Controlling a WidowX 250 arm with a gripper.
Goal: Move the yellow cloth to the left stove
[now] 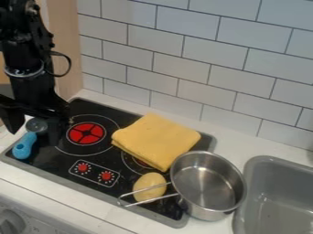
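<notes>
Cloth (156, 139), yellow, soft and folded into a thick, rough square, lies across the back of the right burner (136, 162), hiding much of its red disc. Its layered fold probably offers a compact edge to pinch. The round left burner (86, 133), red within a white ring on the black glass stovetop (58, 163), is the likely destination; the task is judged not yet accomplished.

Black two-finger gripper (34, 135) hangs at the stovetop's left side, its fingers wide apart with no cloth between them. The blue plastic utensil with a rounded dark head (24, 146) lies close to them; whether they touch it cannot be told. The spread would suit a grasp from above, after a lift and a traverse to the right.

Round stainless-steel pot (207, 185) stands upright at the front right corner, just beside the cloth, its bare metal base visible inside. Its wire handle (149, 199) extends left across the smooth yellow oval object (148, 183). Grey rectangular sink basin (278, 194), partly in view, shows its own floor. A low drag could snag the cloth on the pot; a clean lift should avoid this.
</notes>
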